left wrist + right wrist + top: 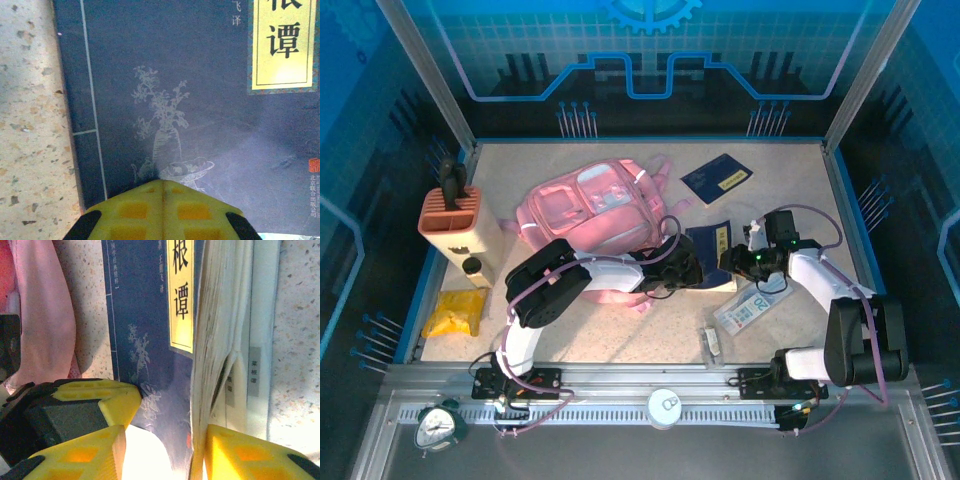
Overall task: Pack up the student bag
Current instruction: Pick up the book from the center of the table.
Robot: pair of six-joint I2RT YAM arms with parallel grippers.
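Two robot arms meet over a dark blue book (pixel 712 245) on the speckled worktop (pixel 620 335), just right of the student bag (pixel 590 205), which lies flat toward the back centre with its pink straps trailing toward the arms. The left claw (pixel 692 268) is shut, its yellow fingertips pressed together and resting on the book's cover beside a pale plant drawing, as the left wrist view (pixel 162 187) shows; it holds nothing between them. The right claw (pixel 164 432) stands partly open astride the book's page edge: one finger (pixel 250 455) sits against the fanned pages, the other (pixel 80 455) is clear of the cover with a bright gap between. A fold of pink fabric (pixel 45 315) lies just beyond the book's spine. A second blue book (pixel 718 180) rests at the back right, an orange-and-cream pen holder (pixel 455 225) stands at the left, and a yellow packet (pixel 455 312) lies in front of it.
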